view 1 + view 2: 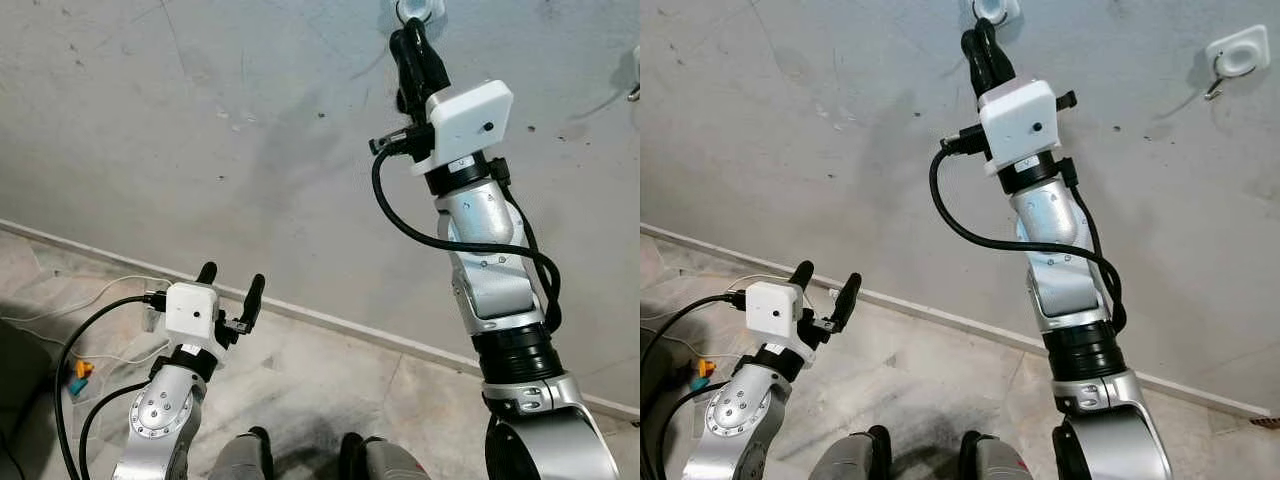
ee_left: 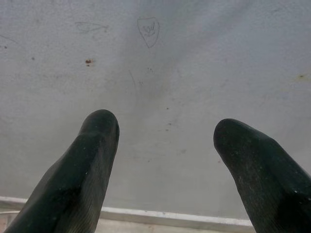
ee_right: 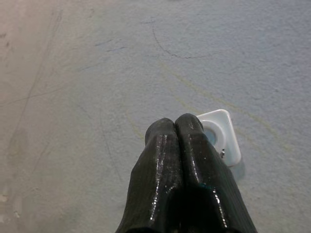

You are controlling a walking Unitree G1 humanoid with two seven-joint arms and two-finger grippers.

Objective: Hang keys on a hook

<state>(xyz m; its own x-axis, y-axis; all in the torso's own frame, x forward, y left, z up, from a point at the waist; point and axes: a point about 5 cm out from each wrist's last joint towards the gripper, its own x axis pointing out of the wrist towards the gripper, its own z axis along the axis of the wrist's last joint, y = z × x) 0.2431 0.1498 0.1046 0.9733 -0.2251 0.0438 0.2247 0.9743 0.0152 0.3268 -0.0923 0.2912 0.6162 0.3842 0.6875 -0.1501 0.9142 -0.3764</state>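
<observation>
Right arm raised against the grey wall (image 1: 200, 120), right claw (image 1: 982, 45) at the top of its reach. Its two black fingers (image 3: 165, 160) are pressed flat together, tips touching, no gap between them. From the wrist camera the tips sit just in front of a white square hook plate (image 3: 227, 133) stuck to the wall — the plate's lower edge carries a small metal hook, mostly hidden behind the fingers. Cannot tell whether anything is pinched between the fingers; no keys can be made out in these views.

A second white hook plate (image 1: 1238, 52) is fixed further to the robot's right on the same wall, its metal hook (image 1: 1214, 90) hanging below it, bare.

Left claw (image 1: 230, 285) held low, near the skirting where wall meets floor (image 1: 330, 370). Its fingers (image 2: 92, 160) stand wide apart, nothing between them — just wall beyond.

Black cables loop from both wrist cameras. Pale marbled floor; a few small coloured bits (image 1: 78, 375) lie by a white cable at the robot's left.
</observation>
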